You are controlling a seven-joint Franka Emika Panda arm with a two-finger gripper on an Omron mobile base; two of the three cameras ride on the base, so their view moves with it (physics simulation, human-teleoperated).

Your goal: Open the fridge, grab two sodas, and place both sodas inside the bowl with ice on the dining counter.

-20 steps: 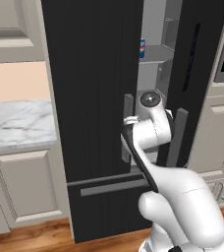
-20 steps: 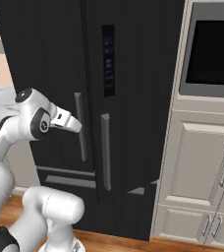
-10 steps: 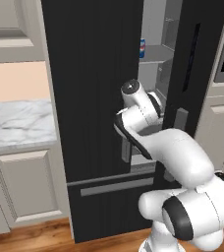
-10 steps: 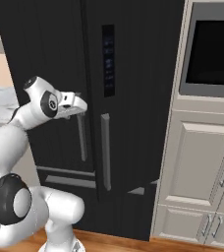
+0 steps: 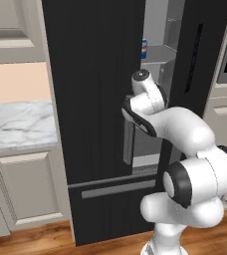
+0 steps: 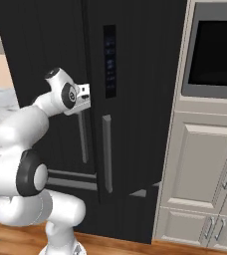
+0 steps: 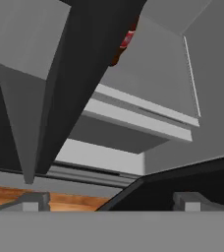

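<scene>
Fridge [image 5: 95, 99] stood tall and black between the wall cabinets, with its right door swung partly out and the left door shut, so a grey shelved gap showed between them. Going left to right in the left base view: a marble wall counter [image 5: 16, 124] met the fridge's left side; next came the left door with its grey bar handle [image 5: 129, 144]; then the open gap; then the right door. Below the doors ran the lower drawer with its horizontal handle [image 5: 118, 189].

High in the gap, at the near edge of an upper shelf, sat the blue can [image 5: 144, 49], upright. In the hand view a sliver of red label [image 7: 127, 38] peeked past the dark door edge, above the grey shelf fronts; I took it for the cola bottle, though too little showed to be certain.

The gripper [image 6: 84, 96] hung at the inner edge of the left door, level with the top of the bar handle and pointed into the gap. Its jaws stood wide apart with nothing between them, both finger tips [image 7: 33, 201] free.

The next move turned on height and depth. The sodas lay above the jaws and farther inside the fridge, both standing with their long axes vertical. The gap looked narrow, so the door probably wanted pushing wider before the arm reached up and in toward the can.
</scene>
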